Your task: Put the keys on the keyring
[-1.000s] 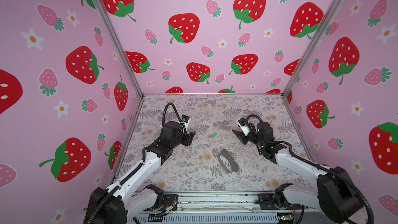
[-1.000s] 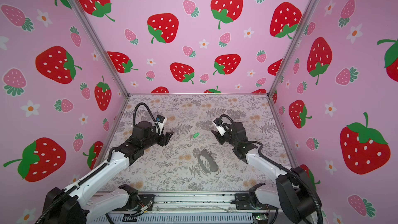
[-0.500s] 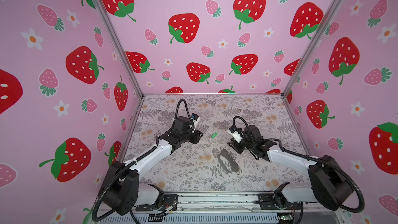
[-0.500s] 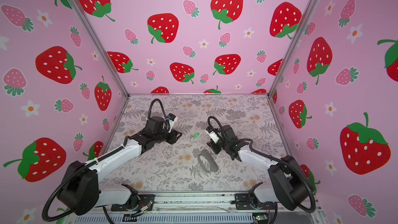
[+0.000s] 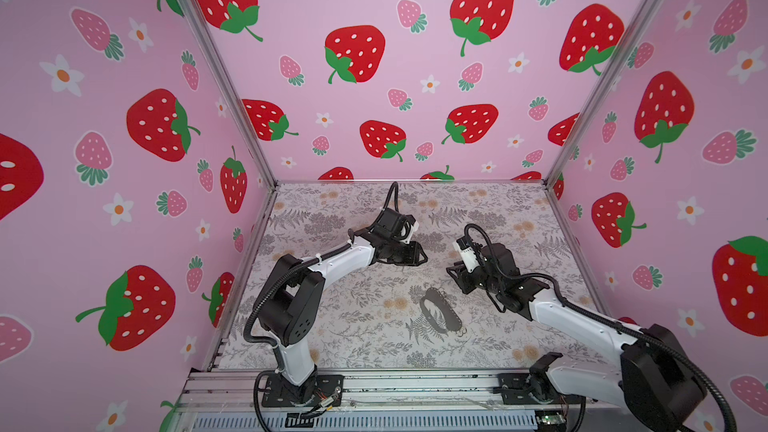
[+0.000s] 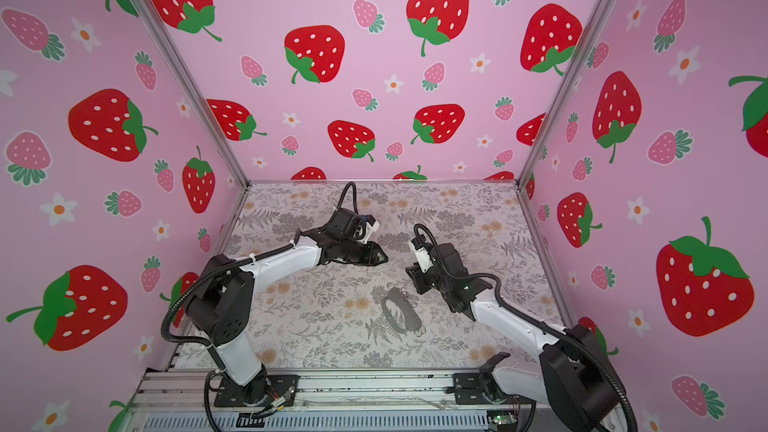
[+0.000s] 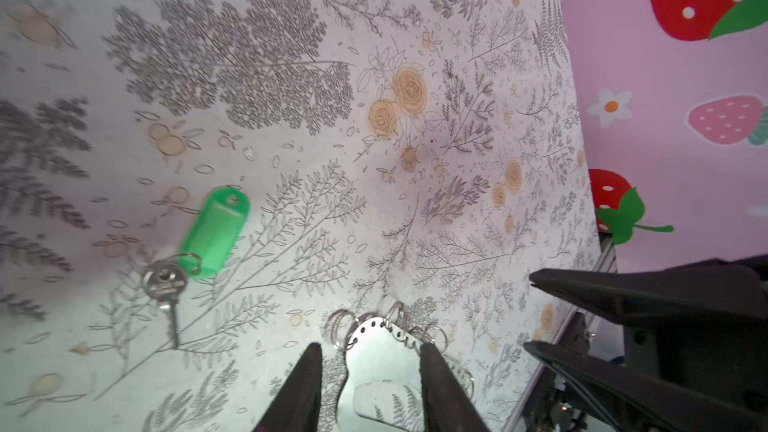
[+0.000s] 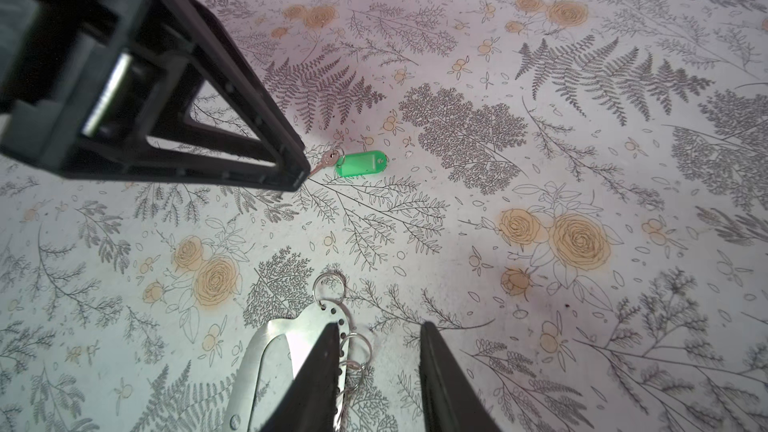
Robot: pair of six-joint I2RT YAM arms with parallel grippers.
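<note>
The keys, a small silver key on a split ring with a green oval tag, lie flat on the floral table. My left gripper hovers over them in both top views and hides most of them. In the right wrist view its tip sits right at the key beside the tag. Its jaws are open and hold nothing. The keyring, a dark glossy loop with metal rings, lies nearer the front. My right gripper hangs open just behind it, holding nothing.
Pink strawberry walls close in the floral table on three sides. A metal rail with both arm bases runs along the front edge. The two grippers stand close together near the table's middle.
My left gripper has moved right until it covers the green tag, and its jaws have narrowed. The right gripper has shifted forward toward the keyring.
</note>
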